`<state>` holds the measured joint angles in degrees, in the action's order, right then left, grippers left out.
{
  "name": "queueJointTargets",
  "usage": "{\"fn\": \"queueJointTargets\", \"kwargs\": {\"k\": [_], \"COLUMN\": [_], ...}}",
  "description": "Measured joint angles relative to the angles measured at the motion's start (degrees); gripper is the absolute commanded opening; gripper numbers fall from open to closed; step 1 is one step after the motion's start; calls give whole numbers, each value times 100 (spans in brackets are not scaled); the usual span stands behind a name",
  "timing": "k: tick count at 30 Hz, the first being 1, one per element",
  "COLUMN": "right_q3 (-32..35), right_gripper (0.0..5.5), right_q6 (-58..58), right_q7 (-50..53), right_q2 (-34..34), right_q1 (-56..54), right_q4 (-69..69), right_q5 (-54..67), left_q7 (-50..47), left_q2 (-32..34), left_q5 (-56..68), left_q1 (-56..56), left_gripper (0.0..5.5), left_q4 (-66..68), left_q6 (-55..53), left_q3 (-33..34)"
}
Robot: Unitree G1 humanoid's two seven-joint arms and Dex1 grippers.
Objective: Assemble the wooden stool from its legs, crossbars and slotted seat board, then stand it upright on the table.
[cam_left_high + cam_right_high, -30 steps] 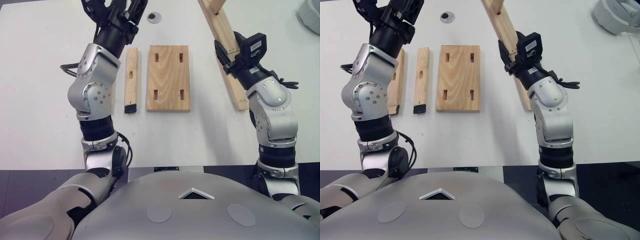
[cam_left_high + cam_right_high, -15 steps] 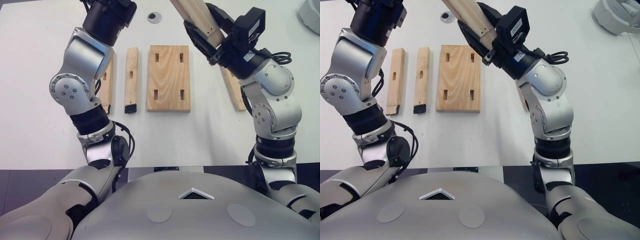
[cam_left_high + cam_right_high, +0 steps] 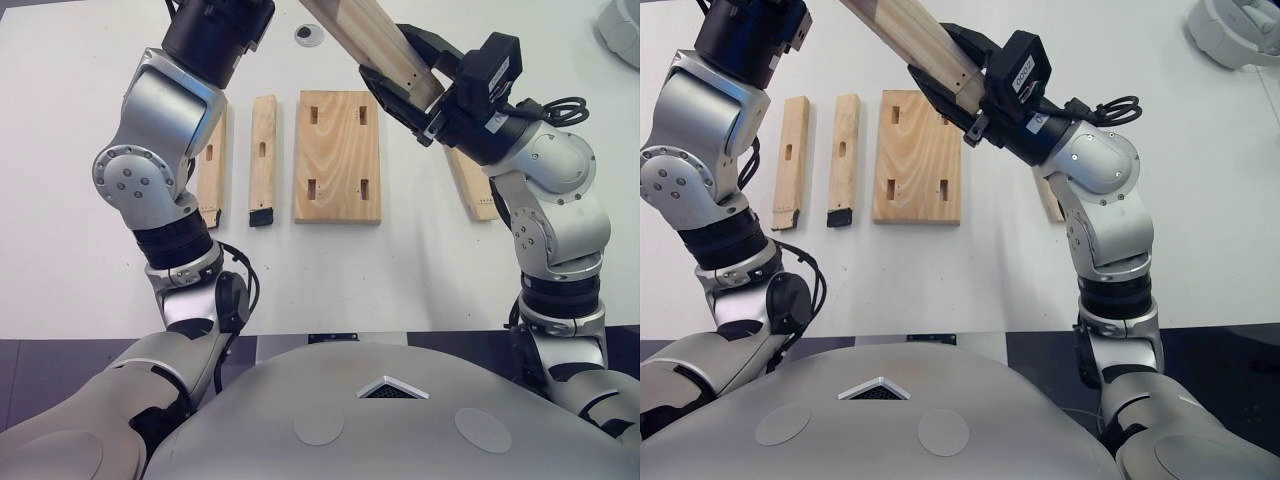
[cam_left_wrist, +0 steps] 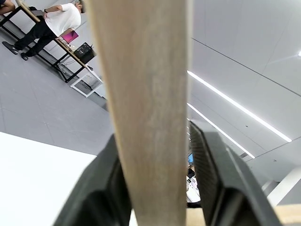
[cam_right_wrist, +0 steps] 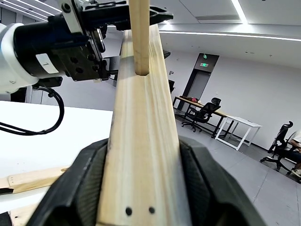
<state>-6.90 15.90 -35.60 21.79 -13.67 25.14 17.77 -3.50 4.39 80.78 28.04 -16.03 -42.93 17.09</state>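
Observation:
My right gripper (image 3: pixel 412 75) is shut on a wooden leg (image 5: pixel 141 117), held tilted in the air above the far end of the slotted seat board (image 3: pixel 337 155). My left gripper (image 4: pixel 157 188) is raised and shut on the far part of the same leg. In the right wrist view a crossbar's (image 5: pixel 139 37) end meets the face of the held leg. Two slotted legs with black tips (image 3: pixel 793 160) (image 3: pixel 843 158) lie left of the board. Another leg (image 3: pixel 470 185) lies right of it, partly hidden behind my right arm.
A small dark round disc (image 3: pixel 309 35) sits on the white table (image 3: pixel 80 150) beyond the board. A white object (image 3: pixel 622 25) stands at the far right corner. The table's front edge (image 3: pixel 400 335) runs just before my torso.
My right gripper swung the leg from the right side up and left, over the seat board. My left arm rose higher, uncovering the leftmost leg on the table.

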Motion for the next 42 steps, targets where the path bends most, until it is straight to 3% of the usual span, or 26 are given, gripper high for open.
{"fn": "queueJointTargets", "kwargs": {"k": [8, 19, 23, 29, 37, 42], "right_q3": [-107, -135, 44, -206, -1013, -1148], "right_gripper": [208, 443, 448, 448, 448, 448], "right_q6": [-118, -152, -179, -353, -321, -246], "right_q7": [-145, 381, 551, 441, 490, 484], "right_q2": [-5, 101, 466, 932, 846, 688], "right_q1": [129, 808, 1680, 1926, 2018, 1943], "right_q4": [-56, -500, -509, -903, -1076, -1073], "right_q5": [17, -850, -1228, -1936, -2675, -2705], "left_q7": [-475, -1310, -1730, -2042, -2222, -2237], "left_q2": [-32, 119, 552, 843, 1029, 1133], "left_q5": [142, -197, -486, -1092, -1986, -2103], "left_q1": [-573, -1518, -2461, -3062, -2991, -3180], "left_gripper": [103, 103, 103, 103, 103, 103], "left_q4": [-639, -1219, -1822, -2545, -2696, -2900], "left_q6": [230, 747, 614, 590, 436, 298], "left_q3": [-61, -113, -96, -292, -756, -880]}}
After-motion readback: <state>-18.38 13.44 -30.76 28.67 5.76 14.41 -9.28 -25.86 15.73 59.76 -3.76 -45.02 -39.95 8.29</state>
